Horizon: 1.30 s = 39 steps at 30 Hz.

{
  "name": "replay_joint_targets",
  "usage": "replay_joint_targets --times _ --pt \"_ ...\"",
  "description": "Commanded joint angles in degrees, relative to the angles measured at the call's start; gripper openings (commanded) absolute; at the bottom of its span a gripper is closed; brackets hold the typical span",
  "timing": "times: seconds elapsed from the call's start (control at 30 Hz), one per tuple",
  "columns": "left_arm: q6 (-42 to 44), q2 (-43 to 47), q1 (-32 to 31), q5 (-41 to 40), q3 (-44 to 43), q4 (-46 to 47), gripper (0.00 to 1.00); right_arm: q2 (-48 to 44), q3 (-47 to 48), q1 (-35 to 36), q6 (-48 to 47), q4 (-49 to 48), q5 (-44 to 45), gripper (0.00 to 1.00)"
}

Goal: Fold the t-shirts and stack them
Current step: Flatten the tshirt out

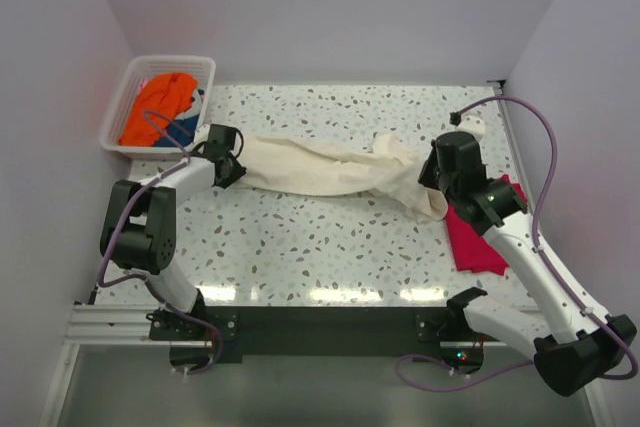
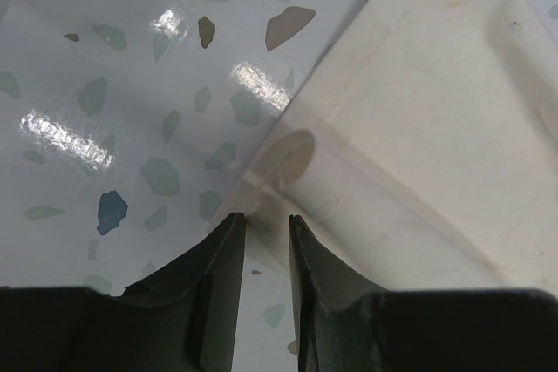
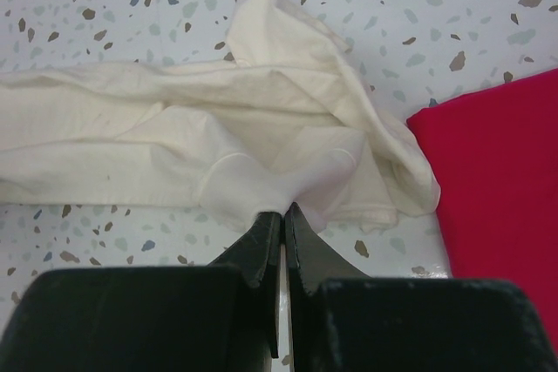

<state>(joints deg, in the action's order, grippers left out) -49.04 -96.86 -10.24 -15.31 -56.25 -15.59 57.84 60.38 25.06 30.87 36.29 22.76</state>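
We're spreading the cream t-shirt across the surface's middle. The right tool pinches its bunched end, and the left tool sits narrow at a hem corner, grip unclear. Next we must pull it flat.

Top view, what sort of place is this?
Probably a robot lab test cell, not a home: bare walls box in a speckled table, arms are bolted at its near edge, and a basket of clothes sits in a corner.
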Motion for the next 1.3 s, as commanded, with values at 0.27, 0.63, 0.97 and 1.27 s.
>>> replay_joint_targets --times 0.27,0.63,0.97,1.27 --pt "-1.6 -2.5 0.4 -1.7 -1.5 -0.3 0.27 0.4 -0.4 -0.1 -0.3 -2.7 -0.7 0.00" --pt "0.3 1.1 0.4 -0.7 -4.0 -1.2 0.00 0.6 -0.3 -0.2 -0.4 -3.0 -0.8 0.00" --pt "3.3 12.7 0.4 -1.8 -5.5 -7.5 0.00 -0.5 -0.4 -0.3 -0.6 -1.1 0.9 0.00" --pt "1.5 32.6 0.4 -0.5 12.3 -11.8 0.00 -6.2 -2.1 -0.3 0.7 5.6 0.4 0.00"
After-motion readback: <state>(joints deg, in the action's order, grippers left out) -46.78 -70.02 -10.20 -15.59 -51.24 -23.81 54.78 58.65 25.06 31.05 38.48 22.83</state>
